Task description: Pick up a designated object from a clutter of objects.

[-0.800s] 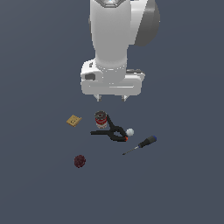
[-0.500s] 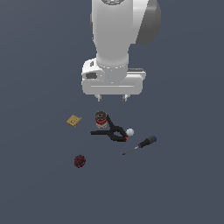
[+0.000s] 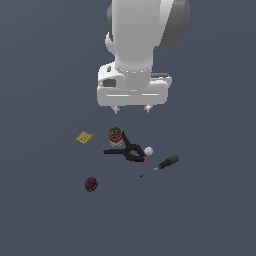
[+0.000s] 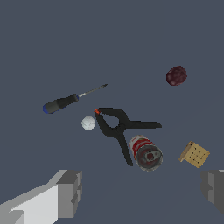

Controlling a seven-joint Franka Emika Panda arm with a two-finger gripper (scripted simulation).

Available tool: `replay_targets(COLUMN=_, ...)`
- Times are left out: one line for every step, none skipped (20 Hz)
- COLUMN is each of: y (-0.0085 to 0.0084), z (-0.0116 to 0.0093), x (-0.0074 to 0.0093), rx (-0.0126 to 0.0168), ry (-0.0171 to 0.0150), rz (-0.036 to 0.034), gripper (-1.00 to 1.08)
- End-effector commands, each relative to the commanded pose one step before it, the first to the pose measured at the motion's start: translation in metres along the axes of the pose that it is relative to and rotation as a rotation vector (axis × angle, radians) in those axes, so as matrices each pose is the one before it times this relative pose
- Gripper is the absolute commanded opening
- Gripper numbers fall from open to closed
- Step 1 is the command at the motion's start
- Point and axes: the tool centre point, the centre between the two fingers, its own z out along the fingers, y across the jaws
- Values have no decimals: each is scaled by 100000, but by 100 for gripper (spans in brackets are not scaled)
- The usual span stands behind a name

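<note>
Tan-yellow square block [image 3: 84, 137] lies flat on dark floor [image 3: 210, 210], below my gripper [image 3: 132, 108] and off toward exterior view's left. Gripper empty, fingers [image 4: 69, 192] spread wide, hanging well above clutter. Red-banded can [image 3: 115, 136] sits between block and black clamp [image 3: 127, 150]. Dark red ball [image 3: 90, 184] lies apart from the rest.

Small flat tan-yellow square block [image 3: 84, 137], cracker-like, a few dark dots on its face. Lying flat, corners turned diamond-wise, beside the red-banded can [image 3: 115, 136] on the exterior view's left, apart from it. Off the edge of the small-item clutter around the black clamp [image 3: 127, 150].
</note>
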Motion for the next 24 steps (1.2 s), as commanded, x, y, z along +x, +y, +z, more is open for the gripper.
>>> replay_targets(y=342, z=371, x=43, rx=218, ry=-37, rz=663, gripper=100)
replay_targets(y=223, z=246, x=41, rx=161, ry=41, rz=438, gripper=100)
replay_targets(y=271, z=300, x=45, rx=192, ry=38, rz=552, gripper=100)
replay_targets(y=320, z=352, x=49, rx=221, ry=39, rz=664, gripper=100)
replay_targets(y=370, z=401, x=52, rx=248, ry=43, rz=771, gripper=100)
replay_targets(y=415, z=447, x=54, rx=269, ry=51, rz=866, gripper=100)
replay_targets(y=462, z=493, x=55, rx=288, ry=63, rz=956, gripper=100)
replay_targets(y=511, z=538, x=54, rx=304, ry=75, rz=1053, gripper=100)
replay_targets(y=561, z=583, x=51, rx=317, ry=86, rz=1156, gripper=100)
replay_targets(y=615, z=630, x=46, rx=328, ry=95, rz=1269, gripper=100)
replay_targets(y=669, z=676, x=39, rx=333, ry=107, rz=1380, gripper=100)
replay_targets(y=724, z=720, x=31, rx=334, ry=120, rz=1492, gripper=100)
replay_targets(y=783, z=765, x=19, rx=330, ry=134, rz=1610, gripper=100)
replay_targets(y=841, z=808, x=5, rx=319, ry=149, rz=1728, gripper=100)
replay_targets(y=903, z=851, x=-11, rx=303, ry=164, rz=1850, gripper=100)
replay_targets(y=966, z=891, x=-31, rx=279, ry=180, rz=1975, gripper=100)
replay_targets(y=1028, z=929, x=-53, rx=248, ry=196, rz=2097, gripper=100)
replay_targets(y=1054, z=933, x=-74, rx=202, ry=206, rz=2145, gripper=100)
replay_targets(y=1066, z=923, x=-95, rx=152, ry=211, rz=2162, gripper=100)
replay_targets(y=1078, z=913, x=-116, rx=101, ry=216, rz=2177, gripper=100)
replay_targets(y=1088, z=903, x=-136, rx=49, ry=220, rz=2191, gripper=100)
replay_targets(y=1099, z=892, x=-156, rx=-4, ry=224, rz=2204, gripper=100)
replay_targets(y=1109, z=882, x=-175, rx=-57, ry=226, rz=2214, gripper=100)
replay_targets(y=1106, z=861, x=-193, rx=-109, ry=226, rz=2198, gripper=100)
